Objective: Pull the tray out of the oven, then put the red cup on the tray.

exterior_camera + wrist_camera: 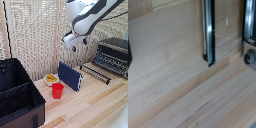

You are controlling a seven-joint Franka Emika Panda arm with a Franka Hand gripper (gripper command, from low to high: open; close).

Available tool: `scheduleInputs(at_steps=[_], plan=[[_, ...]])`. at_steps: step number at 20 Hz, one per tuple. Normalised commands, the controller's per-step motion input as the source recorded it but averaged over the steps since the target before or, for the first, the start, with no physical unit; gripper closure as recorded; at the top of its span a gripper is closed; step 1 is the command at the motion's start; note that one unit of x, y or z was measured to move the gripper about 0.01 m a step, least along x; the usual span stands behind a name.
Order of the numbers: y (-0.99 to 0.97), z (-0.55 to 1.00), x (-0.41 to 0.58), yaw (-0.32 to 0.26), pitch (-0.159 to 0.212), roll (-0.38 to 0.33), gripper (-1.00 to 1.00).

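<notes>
We see the glass door right of centre, folded down open from the oven at the right edge. The red cup stands on the table left of centre, just beside a dark blue slab and a white bowl. The gripper hangs in the upper middle holding nothing, its jaws wide open.

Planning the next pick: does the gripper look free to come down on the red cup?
Probably yes. The red cup stands upright with open air above it; the gripper hangs high, empty. The blue slab and the small bowl stand close by.
</notes>
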Motion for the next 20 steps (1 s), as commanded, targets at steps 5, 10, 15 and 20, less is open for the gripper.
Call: scheduleInputs(at_steps=[5, 10, 15, 20], plan=[[-0.33, -0.01, 0.013, 0.042, 0.004, -0.374, -1.0], [-0.36, -0.12, 0.094, 0.057, 0.04, -0.348, -1.0], [-0.36, -0.18, 0.147, 0.058, 0.109, -0.3, -1.0], [-0.39, -0.13, 0.137, 0.02, 0.135, -0.239, -1.0]])
